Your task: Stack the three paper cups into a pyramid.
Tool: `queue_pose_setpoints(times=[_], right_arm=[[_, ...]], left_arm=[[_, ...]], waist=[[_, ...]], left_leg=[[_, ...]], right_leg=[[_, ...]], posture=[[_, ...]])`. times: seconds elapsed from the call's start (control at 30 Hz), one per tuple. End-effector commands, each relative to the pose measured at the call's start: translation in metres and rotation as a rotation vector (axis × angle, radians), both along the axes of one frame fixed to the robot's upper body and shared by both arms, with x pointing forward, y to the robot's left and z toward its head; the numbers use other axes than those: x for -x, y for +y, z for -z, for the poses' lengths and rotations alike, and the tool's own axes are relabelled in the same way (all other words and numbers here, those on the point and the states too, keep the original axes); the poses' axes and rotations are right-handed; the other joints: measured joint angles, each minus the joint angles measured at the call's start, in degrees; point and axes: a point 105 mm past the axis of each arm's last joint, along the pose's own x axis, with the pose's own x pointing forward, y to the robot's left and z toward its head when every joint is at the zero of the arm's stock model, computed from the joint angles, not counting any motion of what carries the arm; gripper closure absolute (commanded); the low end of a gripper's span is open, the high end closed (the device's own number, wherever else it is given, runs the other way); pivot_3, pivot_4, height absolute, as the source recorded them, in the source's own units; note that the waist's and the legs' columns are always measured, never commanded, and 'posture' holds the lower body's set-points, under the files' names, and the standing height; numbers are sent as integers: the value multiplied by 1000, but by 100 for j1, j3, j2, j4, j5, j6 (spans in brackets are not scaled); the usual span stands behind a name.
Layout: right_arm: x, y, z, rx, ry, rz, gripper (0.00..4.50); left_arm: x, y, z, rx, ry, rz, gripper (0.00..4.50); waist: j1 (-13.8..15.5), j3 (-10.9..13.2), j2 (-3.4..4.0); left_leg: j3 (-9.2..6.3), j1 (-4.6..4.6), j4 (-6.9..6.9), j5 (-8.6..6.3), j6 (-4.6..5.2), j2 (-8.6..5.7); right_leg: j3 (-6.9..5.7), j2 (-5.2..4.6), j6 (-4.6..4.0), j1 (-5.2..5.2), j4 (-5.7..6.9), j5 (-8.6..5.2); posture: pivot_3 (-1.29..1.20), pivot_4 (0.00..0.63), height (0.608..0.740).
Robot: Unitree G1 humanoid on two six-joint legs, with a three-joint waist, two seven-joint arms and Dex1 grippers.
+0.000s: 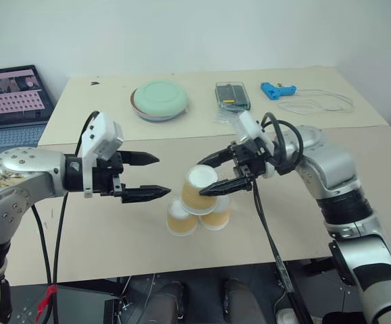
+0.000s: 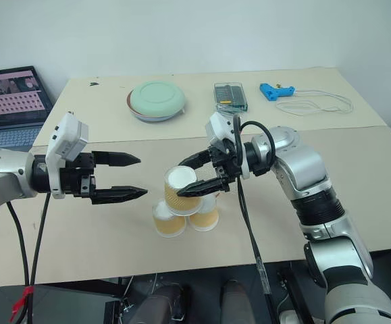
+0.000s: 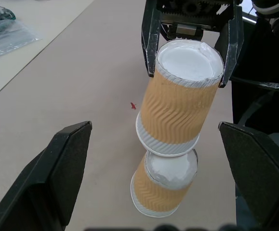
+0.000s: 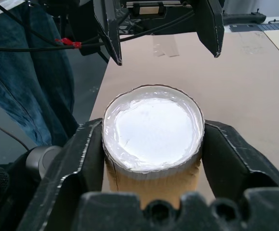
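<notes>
Three paper cups stand upside down near the table's front edge. Two of them sit side by side on the table. The third cup rests on top across the two, white base up. My right gripper reaches in from the right and is open, its fingers flanking this top cup's base closely on both sides. A short way to the cups' left, at the top cup's height, my left gripper hangs open with nothing between its fingers, pointing at the cups.
At the back of the table are a green-lidded bowl, a clear box, a blue tool and a white cable. A laptop stands at the far left. A person's jeans show beside the table.
</notes>
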Motion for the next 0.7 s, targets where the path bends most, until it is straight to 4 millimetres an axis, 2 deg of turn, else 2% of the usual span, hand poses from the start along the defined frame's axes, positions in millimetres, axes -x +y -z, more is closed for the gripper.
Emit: queue_pose_setpoints(times=[0.03,0.7], right_arm=[[-1,-2,-8,-13,-35,14,461],[13,-5,-37,-50,-92,0,461]], left_arm=[[2,0,-13,-1,-60,4,0],[-1,-1,-13,3,-63,8,0]], waist=[[0,0,0],[-2,0,0]], left_leg=[[0,-3,0,0,0,0],[0,-11,-1,0,-1,1]], right_leg=[[0,0,0,0,0,0],[1,1,-1,0,1,1]], posture=[[0,150,738],[0,150,738]])
